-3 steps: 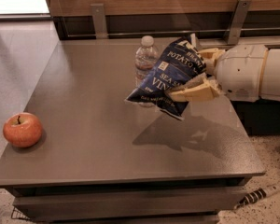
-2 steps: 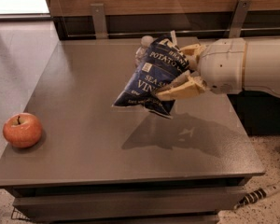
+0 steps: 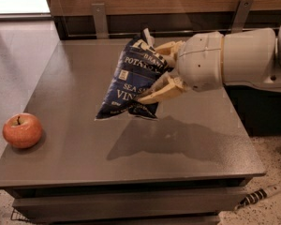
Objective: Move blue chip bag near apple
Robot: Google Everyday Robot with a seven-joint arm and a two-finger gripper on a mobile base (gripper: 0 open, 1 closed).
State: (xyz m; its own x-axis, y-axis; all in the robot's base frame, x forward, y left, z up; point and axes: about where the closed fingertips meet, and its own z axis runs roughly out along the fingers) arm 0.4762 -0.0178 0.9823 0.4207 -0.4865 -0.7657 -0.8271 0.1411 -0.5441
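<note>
The blue chip bag (image 3: 131, 81), dark navy foil with white lettering, hangs in the air above the middle of the grey table (image 3: 84, 149), tilted with its lower end pointing left. My gripper (image 3: 160, 71) comes in from the right on a white arm and is shut on the bag's right side, its tan fingers (image 3: 159, 92) pinching the foil. The apple (image 3: 22, 130), red-orange with a dark stem, sits at the table's left front edge, well to the left of and below the bag.
The bag's shadow falls on the tabletop below it. A wooden wall panel with metal brackets (image 3: 99, 18) runs behind the table. A cable (image 3: 260, 196) lies on the speckled floor at the front right. The water bottle seen earlier is hidden behind the bag.
My gripper has carried the bag leftward across the table, toward the apple. The bag now covers the water bottle at the back. The apple has not moved.
</note>
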